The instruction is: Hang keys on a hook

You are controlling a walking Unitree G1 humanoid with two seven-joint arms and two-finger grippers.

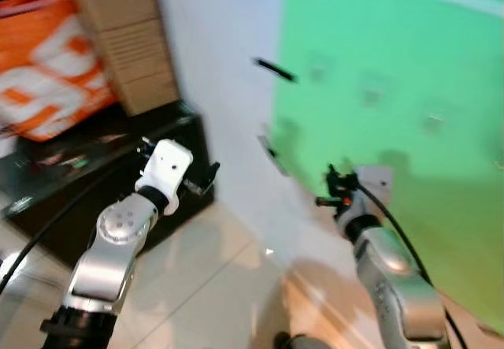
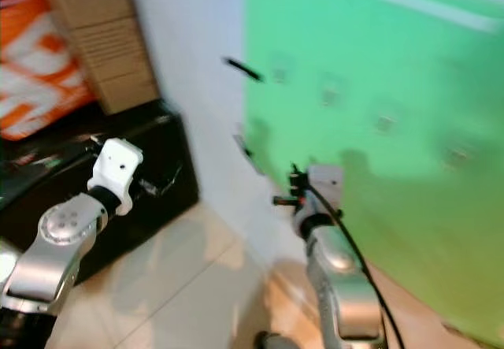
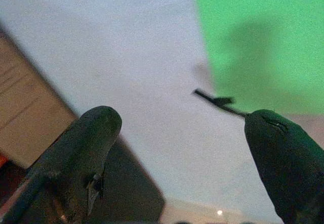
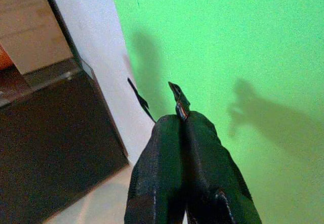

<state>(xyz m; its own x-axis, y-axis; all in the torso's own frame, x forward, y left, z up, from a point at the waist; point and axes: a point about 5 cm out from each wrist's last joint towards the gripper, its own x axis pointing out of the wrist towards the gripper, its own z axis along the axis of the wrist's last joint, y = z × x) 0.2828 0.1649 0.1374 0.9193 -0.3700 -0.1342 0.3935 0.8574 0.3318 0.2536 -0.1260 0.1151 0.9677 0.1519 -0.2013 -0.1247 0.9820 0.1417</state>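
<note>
One small dark piece with a red fleck, most likely the keys [image 4: 178, 100], pokes out just beyond the tips of the right gripper [image 4: 183, 119]; too little of it shows to be sure. The two black fingers of that gripper are pressed flat together with no gap, pinching that piece between them. Ahead of the fingertips stands a bright green panel [image 4: 238, 47], and the gripper casts its shadow on it. Slightly to the side of the tips, on the white wall [image 1: 224, 65] at the panel's edge, a thin dark strip [image 4: 139, 100] slants outward: the hooks look to be the small clear ones on the green panel. A second dark strip [image 1: 274, 68] sits higher on the same wall, above and to the robot's left of the right gripper.

The left gripper [image 3: 182, 133] is held up with its fingers [image 3: 83, 148] spread wide and nothing between them; the lower dark strip lies beyond its tips. Behind it are a black cabinet [image 1: 118, 183], a cardboard box [image 1: 126, 42] and an orange bag [image 1: 47, 65].

The head views are blurred, so the robot seems to be mid-approach: the carrying step, with hanging not yet done. The next move, as I judge it, calls for bringing the pinched tips across to a hook, lining the key ring over the hook's end, then letting go.
</note>
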